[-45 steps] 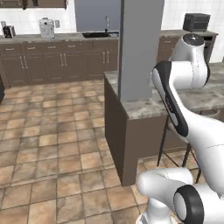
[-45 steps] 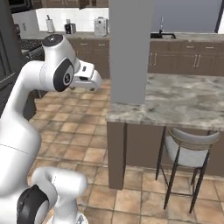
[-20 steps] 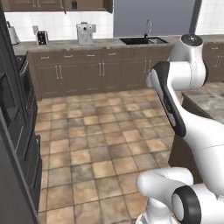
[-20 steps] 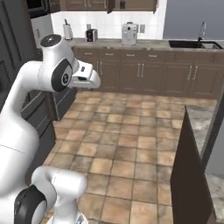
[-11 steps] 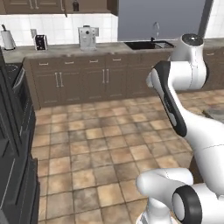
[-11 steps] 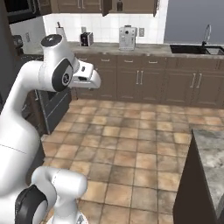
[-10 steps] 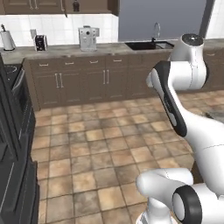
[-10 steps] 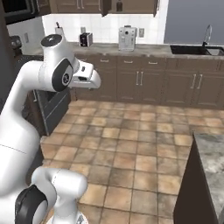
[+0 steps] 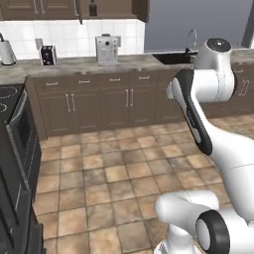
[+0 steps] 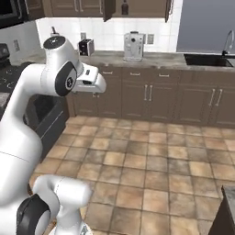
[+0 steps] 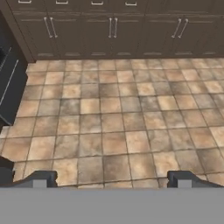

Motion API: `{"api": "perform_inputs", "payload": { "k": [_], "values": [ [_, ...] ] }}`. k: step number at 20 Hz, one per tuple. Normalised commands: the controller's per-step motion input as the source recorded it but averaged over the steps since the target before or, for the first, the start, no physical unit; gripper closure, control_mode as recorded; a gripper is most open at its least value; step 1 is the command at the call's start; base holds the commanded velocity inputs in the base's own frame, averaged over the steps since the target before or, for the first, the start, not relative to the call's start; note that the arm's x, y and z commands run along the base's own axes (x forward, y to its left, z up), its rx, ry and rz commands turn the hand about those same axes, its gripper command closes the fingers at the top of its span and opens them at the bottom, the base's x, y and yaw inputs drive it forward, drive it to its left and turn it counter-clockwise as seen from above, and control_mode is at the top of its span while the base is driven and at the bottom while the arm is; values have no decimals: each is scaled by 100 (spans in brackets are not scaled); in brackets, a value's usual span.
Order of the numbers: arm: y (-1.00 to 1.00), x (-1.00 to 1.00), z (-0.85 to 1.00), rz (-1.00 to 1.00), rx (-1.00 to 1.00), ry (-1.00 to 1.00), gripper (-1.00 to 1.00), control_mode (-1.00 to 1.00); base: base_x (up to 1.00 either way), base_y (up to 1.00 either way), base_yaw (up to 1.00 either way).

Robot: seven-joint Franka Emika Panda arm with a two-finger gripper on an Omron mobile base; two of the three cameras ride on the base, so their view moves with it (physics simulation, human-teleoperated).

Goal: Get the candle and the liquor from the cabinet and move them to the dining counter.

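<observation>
While hovering over the floor tiles [image 11: 113, 118], the gripper [image 11: 112, 177] is spread wide, empty.

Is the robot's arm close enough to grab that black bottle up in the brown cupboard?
Probably not yet. The squat black bottle sits high in the open dark brown wall cabinet, across a wide stretch of tiled floor. The gripper, jaws open and empty, points down at the floor.

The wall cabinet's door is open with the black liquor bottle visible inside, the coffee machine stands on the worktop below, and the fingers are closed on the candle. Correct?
Not quite. The fingers stand wide apart with nothing between them, as the hand view shows; no candle is held. The rest holds: the cabinet is open, the liquor sits inside, and the coffee machine stands on the worktop below.
</observation>
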Motion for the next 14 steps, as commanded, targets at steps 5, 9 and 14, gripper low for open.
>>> {"api": "perform_inputs", "payload": {
  "k": [5,9,14],
  "values": [
    [0,0,0,0,0,0,-100,100,100,28,8],
    [0,0,0,0,0,0,-100,100,100,26,9],
    [0,0,0,0,0,0,-100,100,100,17,6]
  ]
}}
